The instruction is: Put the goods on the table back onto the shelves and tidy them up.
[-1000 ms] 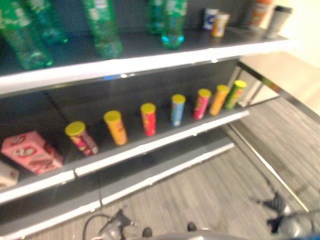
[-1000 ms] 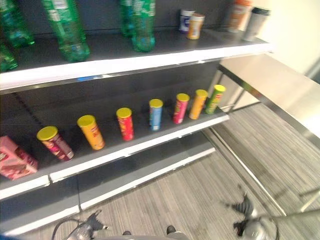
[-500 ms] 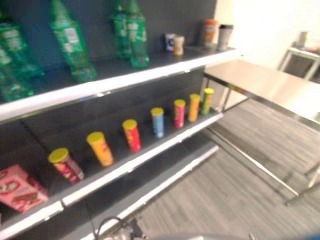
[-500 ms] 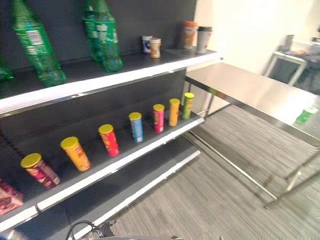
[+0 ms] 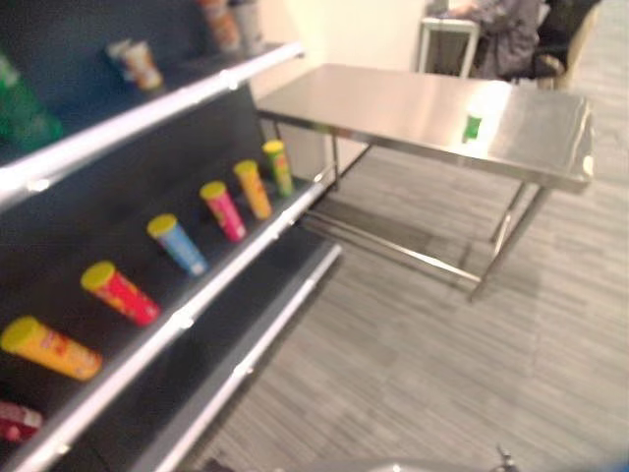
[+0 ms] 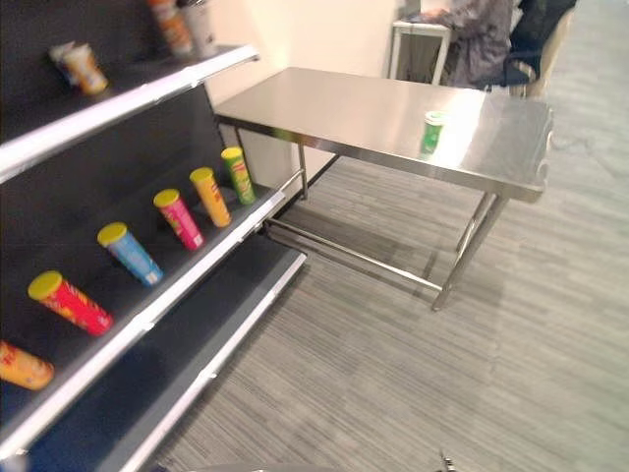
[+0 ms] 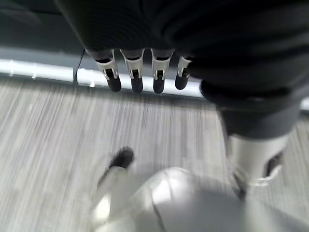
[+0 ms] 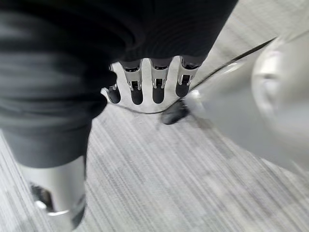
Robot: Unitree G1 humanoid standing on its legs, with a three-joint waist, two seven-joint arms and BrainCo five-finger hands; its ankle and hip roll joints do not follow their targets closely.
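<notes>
View has been swung from the shelves [image 6: 147,315] toward the worktop [image 6: 373,108], green can [image 6: 432,132] now sighted for fetching; left hand [image 7: 145,77] and right hand [image 8: 149,87] hang relaxed, empty.

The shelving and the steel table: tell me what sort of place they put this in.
Probably a mock shop set up in an office-like room. Dark retail shelves carry a spaced row of yellow-lidded snack cans, a stainless steel table holds one green can, and a seated person is at a desk behind.
</notes>
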